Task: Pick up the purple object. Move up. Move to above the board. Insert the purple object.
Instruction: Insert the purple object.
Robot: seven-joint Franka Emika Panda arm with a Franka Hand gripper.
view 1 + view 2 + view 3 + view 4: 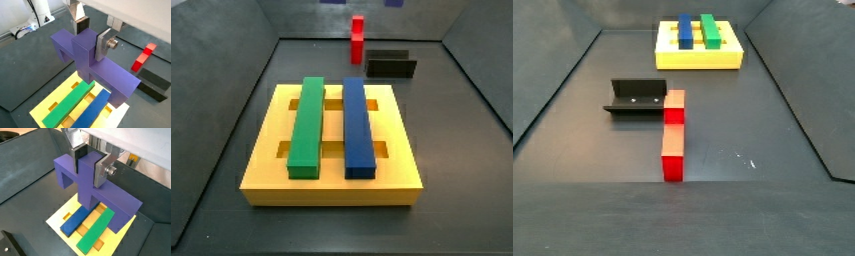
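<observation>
My gripper is shut on the central stem of the purple object, a blocky bridge piece with a wide crossbar and two short legs. Both wrist views show it held in the air, legs pointing down, above the yellow board. In a wrist view the gripper grips the same stem of the purple object over the board. The gripper shows in neither side view, and only the purple object's lower tips show in one; in both, the board lies flat on the floor.
A green bar and a blue bar lie side by side across the board's slots. A red block and the black fixture stand beyond the board. Dark walls enclose the floor.
</observation>
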